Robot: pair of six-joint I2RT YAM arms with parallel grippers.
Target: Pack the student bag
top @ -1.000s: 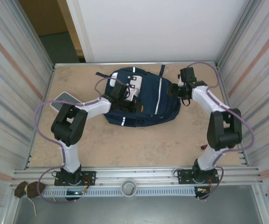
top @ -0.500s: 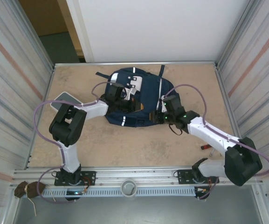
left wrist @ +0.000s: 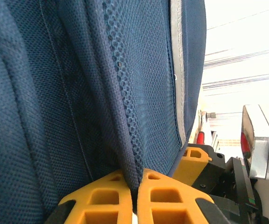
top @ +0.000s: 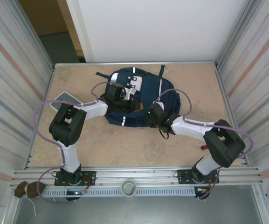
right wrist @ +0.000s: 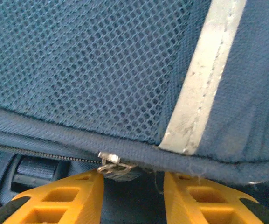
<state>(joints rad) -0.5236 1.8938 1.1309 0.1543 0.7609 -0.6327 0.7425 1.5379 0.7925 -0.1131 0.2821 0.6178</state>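
Observation:
The navy student bag (top: pixel 146 93) lies flat at the back middle of the table. My left gripper (top: pixel 120 94) rests on its lower middle part. In the left wrist view the orange fingers (left wrist: pixel 136 181) are shut on a fold of the bag's mesh fabric (left wrist: pixel 125 116). My right gripper (top: pixel 151 115) is at the bag's near edge. Its jaws (right wrist: pixel 133 181) stand apart below the seam of the bag (right wrist: pixel 78 60). A metal zipper pull (right wrist: pixel 113 164) hangs between them, close to the left finger (right wrist: pixel 73 191). A white stripe (right wrist: pixel 202 84) runs up the fabric above.
A flat grey slab (top: pixel 65 99) lies on the table left of the bag, beside my left arm. A small red thing (top: pixel 204 147) sits near the right arm's base. Ribbed metal walls (top: pixel 13 93) close in both sides.
My right arm has swung from the bag's far right corner round to its near edge, and its jaws have narrowed. The left gripper has kept its hold on the fabric.

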